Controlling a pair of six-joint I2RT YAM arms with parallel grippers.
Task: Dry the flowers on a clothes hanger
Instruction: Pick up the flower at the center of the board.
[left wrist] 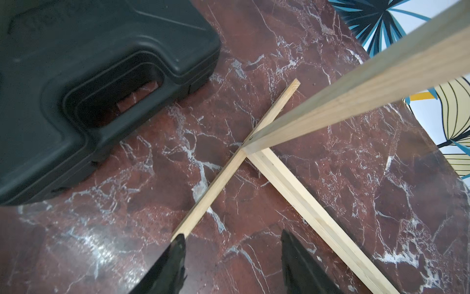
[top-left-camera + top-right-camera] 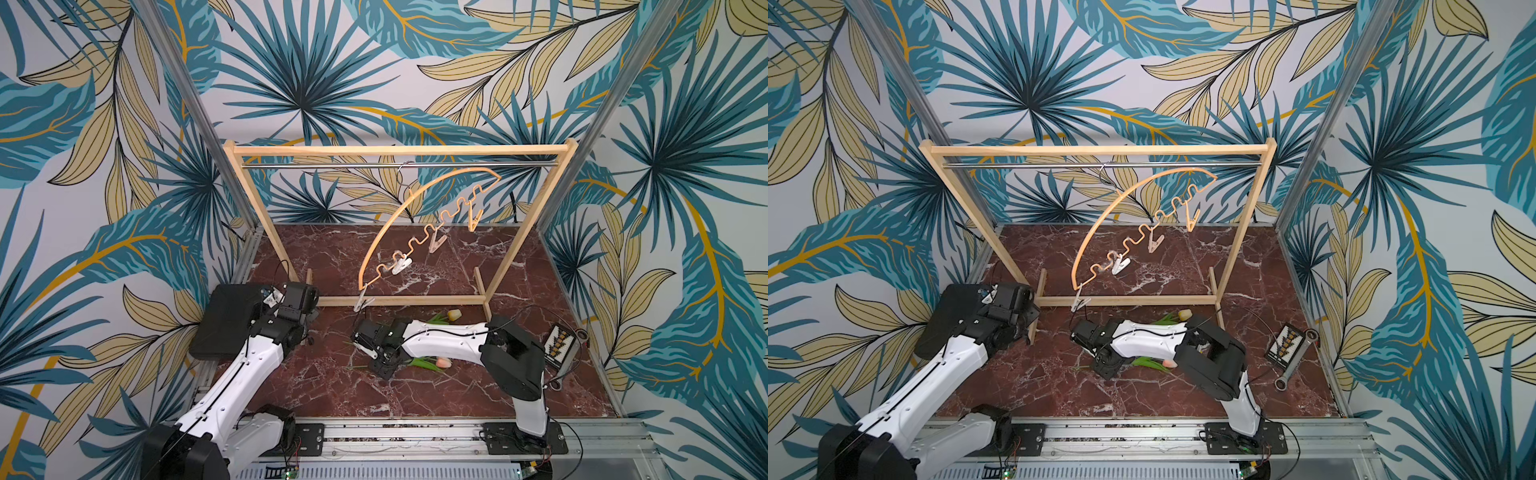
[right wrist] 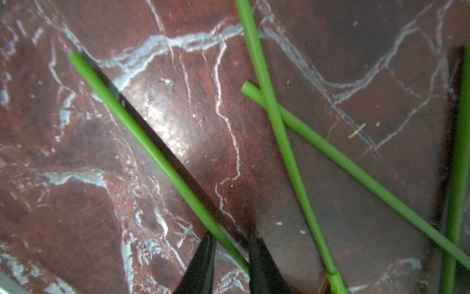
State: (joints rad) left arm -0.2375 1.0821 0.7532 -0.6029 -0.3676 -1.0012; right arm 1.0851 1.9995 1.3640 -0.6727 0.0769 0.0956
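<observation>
Tulips (image 2: 444, 362) lie on the marble worktop (image 2: 415, 399) at 6 o'clock of the rack (image 2: 399, 150): two heads in both top views, four stems (image 3: 287, 142) in the right wrist view. Right claw (image 3: 231, 238) stands narrowly apart astride one stem; left claw (image 1: 232, 238) apart at the worktop's 9 o'clock. Clothes hanger (image 2: 428, 229) hangs tilted, four clothespins (image 2: 401, 266)

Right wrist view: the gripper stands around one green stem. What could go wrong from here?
The right gripper straddles a thin stem; closing may pinch poorly, so it slips or bends. Two crossed stems lie close by and could be dragged along. The clothes hanger hangs tilted, so it might swing during clipping.
</observation>
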